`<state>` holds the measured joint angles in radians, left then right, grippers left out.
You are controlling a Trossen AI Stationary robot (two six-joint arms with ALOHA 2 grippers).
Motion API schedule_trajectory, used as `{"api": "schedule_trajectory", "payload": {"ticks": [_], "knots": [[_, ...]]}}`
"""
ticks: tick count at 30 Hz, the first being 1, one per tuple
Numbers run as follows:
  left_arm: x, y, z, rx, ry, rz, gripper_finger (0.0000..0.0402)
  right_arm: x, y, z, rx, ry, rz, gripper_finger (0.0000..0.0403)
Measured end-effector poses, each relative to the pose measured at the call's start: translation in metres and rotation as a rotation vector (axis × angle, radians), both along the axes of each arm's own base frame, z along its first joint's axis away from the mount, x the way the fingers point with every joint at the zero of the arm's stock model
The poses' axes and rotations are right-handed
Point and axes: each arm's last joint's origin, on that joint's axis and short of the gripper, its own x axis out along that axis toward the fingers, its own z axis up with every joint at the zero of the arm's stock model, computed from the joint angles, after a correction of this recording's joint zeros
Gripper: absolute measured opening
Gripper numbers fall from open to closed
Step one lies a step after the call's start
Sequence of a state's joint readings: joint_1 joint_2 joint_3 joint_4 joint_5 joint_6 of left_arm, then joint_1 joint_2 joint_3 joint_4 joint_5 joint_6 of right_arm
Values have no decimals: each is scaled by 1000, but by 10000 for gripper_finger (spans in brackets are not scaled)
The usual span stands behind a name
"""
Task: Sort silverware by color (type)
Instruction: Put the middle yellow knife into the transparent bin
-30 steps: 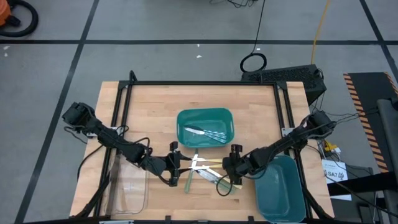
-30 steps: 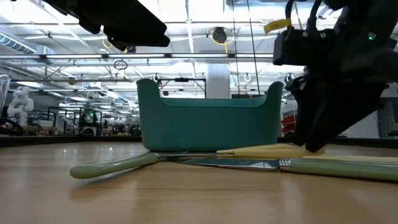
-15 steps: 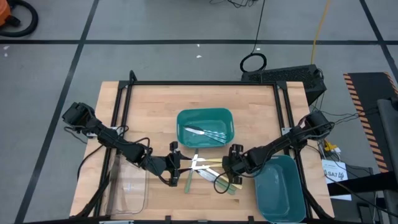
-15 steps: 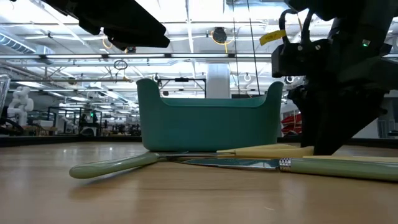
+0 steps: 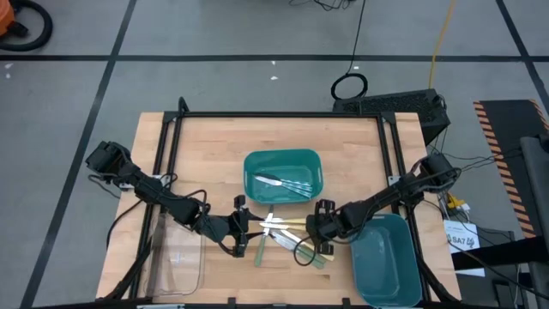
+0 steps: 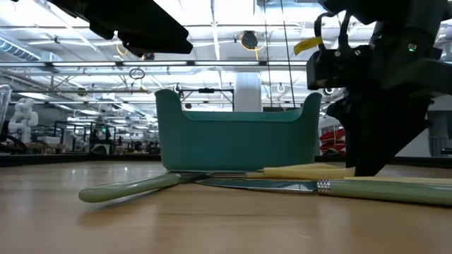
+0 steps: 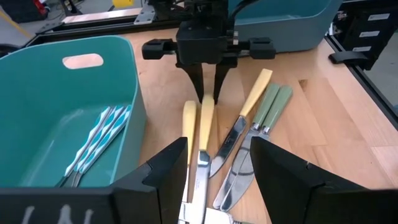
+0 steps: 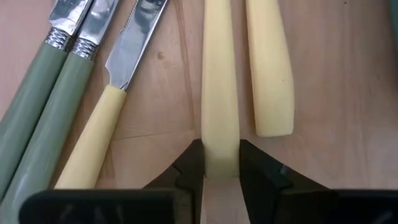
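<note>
Right end effector [image 8: 221, 163] is seen clamped around the end of a yellow-handled knife [image 8: 220, 81] on the desk [image 5: 214, 146], among the loose cutlery near the teal tub [image 5: 283, 176]. The knife's long axis runs straight away from the fingers, toward the left end effector [image 7: 214, 171], which is held open just beyond the blades. The right arm is judged better placed.

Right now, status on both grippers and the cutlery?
Right gripper pinching a yellow handle's end on the table. Left gripper open, over the pile. Blue-striped pieces in teal bin. Nothing blocking.
</note>
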<state>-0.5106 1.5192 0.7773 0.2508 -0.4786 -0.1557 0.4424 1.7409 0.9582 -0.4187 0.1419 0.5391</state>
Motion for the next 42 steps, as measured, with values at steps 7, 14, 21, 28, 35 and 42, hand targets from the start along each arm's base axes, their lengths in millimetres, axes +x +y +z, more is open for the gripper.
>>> {"api": "schedule_trajectory", "payload": {"ticks": [7,14,21,28,35,42], "knots": [[0,-1,0,-6,0,1,184,9,21,21,6,-39,52,69],[-1,-3,1,-52,-6,11,184,13,49,50,-24,-123,95,69],[-2,-9,5,-88,-53,-1,184,1,77,66,-42,-147,157,69],[0,-12,12,-78,-119,-30,184,-21,98,61,-133,-203,209,69],[0,-19,24,-70,-233,-73,184,-29,104,81,-193,-350,240,69],[-1,-22,30,-21,-302,-83,184,-27,105,105,-270,-527,308,69]]}}
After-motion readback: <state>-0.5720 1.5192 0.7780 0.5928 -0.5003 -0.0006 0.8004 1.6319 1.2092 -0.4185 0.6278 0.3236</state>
